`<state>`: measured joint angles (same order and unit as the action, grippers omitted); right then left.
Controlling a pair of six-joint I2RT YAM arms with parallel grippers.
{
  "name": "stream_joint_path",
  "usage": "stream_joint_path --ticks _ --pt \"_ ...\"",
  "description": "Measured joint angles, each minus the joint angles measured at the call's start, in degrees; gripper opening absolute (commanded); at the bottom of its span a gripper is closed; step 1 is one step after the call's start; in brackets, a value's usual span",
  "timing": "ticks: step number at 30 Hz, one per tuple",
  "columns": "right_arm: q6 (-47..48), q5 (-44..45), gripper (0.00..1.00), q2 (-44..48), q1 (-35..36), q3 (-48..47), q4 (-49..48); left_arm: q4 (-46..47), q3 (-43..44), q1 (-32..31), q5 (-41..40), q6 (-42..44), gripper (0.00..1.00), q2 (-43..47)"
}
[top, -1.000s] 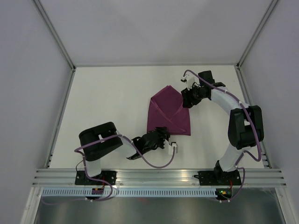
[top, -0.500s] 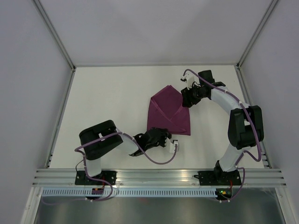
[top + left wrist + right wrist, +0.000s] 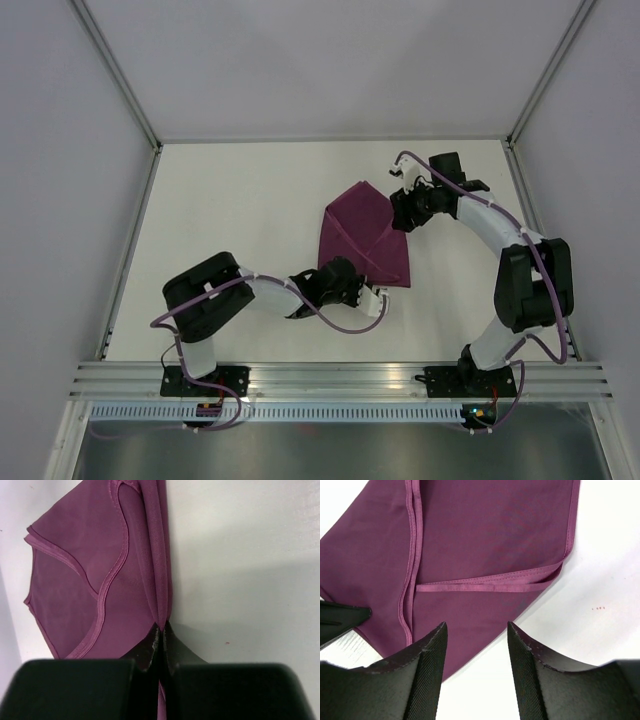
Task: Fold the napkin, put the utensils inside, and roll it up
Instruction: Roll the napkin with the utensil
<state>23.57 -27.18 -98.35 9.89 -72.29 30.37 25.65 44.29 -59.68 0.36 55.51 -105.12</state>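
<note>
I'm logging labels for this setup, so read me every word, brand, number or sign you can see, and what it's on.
No readable text in any view.
The napkin: plain cloth, no tag or print showing.
The left gripper and right gripper: no marking visible.
Tiny red specks on the table: too small to tell if they are writing.

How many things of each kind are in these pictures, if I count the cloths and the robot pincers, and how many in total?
napkin, purple: 1
Robot pincers: 2 (left pincer shut on the napkin's edge, right pincer open over the napkin)
Total: 3
</note>
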Motion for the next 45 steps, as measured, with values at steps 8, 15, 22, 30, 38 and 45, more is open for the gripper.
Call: stream_joint_path --ticks 8,15,22,30,38,45 --pt "1.73 -3.54 0.60 10.03 -3.13 7.43 -4.04 -9.86 3.37 3.32 6.27 -6.16 0.02 2.62" --pt "6.36 -10.71 0.64 17.46 -8.87 16.55 -7.28 -17.11 6.82 5.92 11.72 -11.19 0.02 3.76" --pt "13.88 -16.17 0.66 29.03 -8.83 24.92 -6.64 -25.03 13.22 9.01 17.94 -16.24 0.02 3.80" --pt "21.62 -16.81 0.69 33.44 -5.55 30.53 -5.16 -30.10 16.70 10.12 21.73 -18.36 0.02 3.08" --pt "22.18 -12.48 0.71 38.93 3.23 38.27 -9.25 -32.74 17.07 10.10 22.84 -18.64 0.04 1.42" --pt "21.86 -9.73 0.67 35.36 5.90 38.32 -13.38 -32.83 16.87 10.10 22.95 -19.28 0.24 0.90"
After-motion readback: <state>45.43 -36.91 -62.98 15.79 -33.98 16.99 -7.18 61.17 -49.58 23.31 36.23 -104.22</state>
